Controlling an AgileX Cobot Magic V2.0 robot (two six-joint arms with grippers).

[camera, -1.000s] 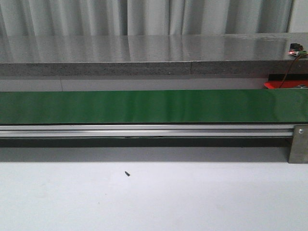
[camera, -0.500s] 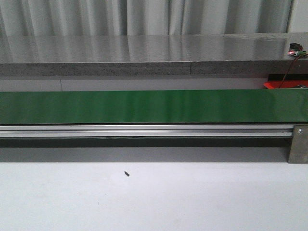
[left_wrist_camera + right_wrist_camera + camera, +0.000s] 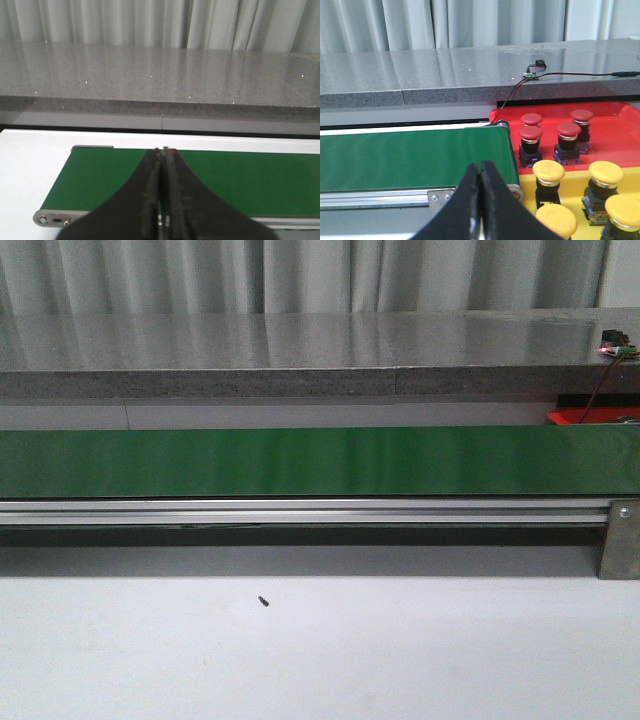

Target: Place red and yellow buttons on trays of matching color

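Observation:
In the right wrist view a red tray point(image 3: 615, 131) holds several red buttons point(image 3: 568, 130), and a yellow tray point(image 3: 574, 186) beside it holds several yellow buttons point(image 3: 548, 171). Both trays sit just past the right end of the green conveyor belt point(image 3: 410, 157). My right gripper point(image 3: 480, 167) is shut and empty, over the belt's right end, short of the trays. My left gripper point(image 3: 164, 152) is shut and empty over the left end of the belt point(image 3: 240, 175). In the front view the belt point(image 3: 320, 462) carries no button, only a corner of the red tray point(image 3: 590, 416) shows, and neither gripper shows.
A grey stone ledge point(image 3: 300, 355) runs behind the belt, with a small circuit board point(image 3: 614, 348) and a cable on its right end. An aluminium rail point(image 3: 300, 511) fronts the belt. A small dark speck point(image 3: 264, 600) lies on the white table point(image 3: 320, 660).

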